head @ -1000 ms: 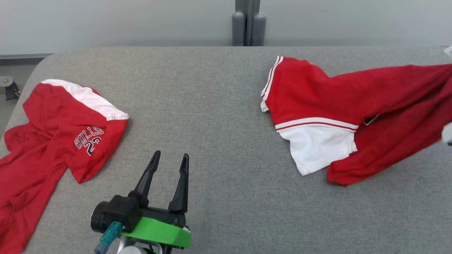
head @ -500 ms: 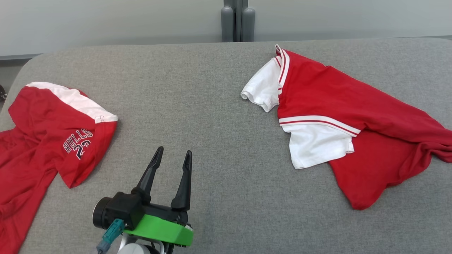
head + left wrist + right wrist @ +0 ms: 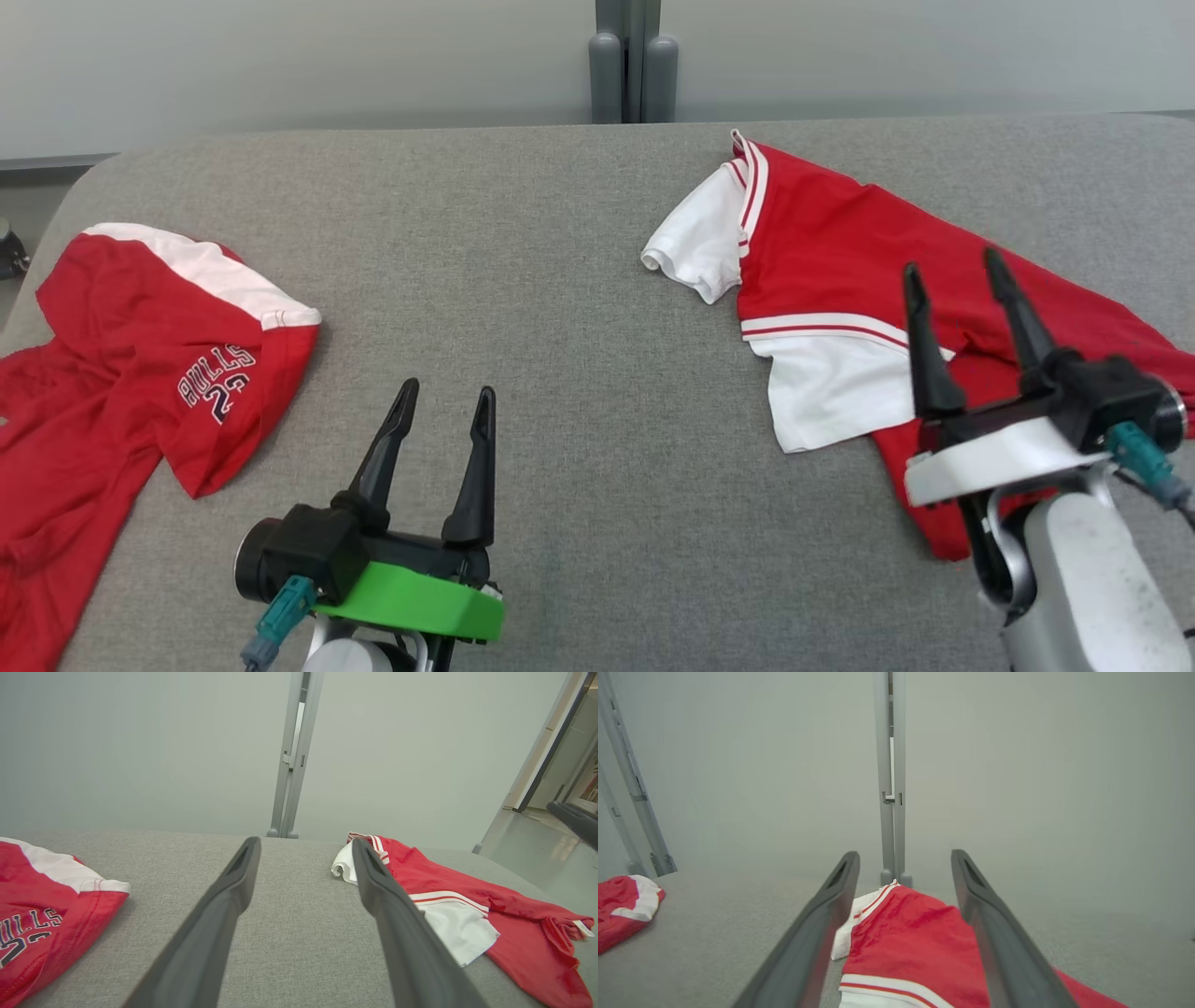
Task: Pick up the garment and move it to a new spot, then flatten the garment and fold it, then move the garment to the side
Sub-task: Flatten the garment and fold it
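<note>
The garment (image 3: pixel 840 243), a red shirt with white sleeves and striped trim, lies crumpled on the right half of the grey table (image 3: pixel 560 280). It also appears in the left wrist view (image 3: pixel 448 882) and the right wrist view (image 3: pixel 915 933). My right gripper (image 3: pixel 950 262) hovers over the garment's near right part, open, nothing between its fingers; in its own view (image 3: pixel 904 855) the jaws stand wide apart. My left gripper (image 3: pixel 448 387) stands open over bare table at the front centre-left (image 3: pixel 304 842), well clear of the garment.
A second red garment (image 3: pixel 140 373) with a white band and "BULLS 23" lettering lies at the table's left edge. A grey post (image 3: pixel 633 65) stands behind the table's far edge against a pale wall. Bare table lies between the two garments.
The garment, earlier stretched toward the right edge, has been let go and has settled on the table. My right gripper has opened and come into view over it. The camera shifted slightly.
</note>
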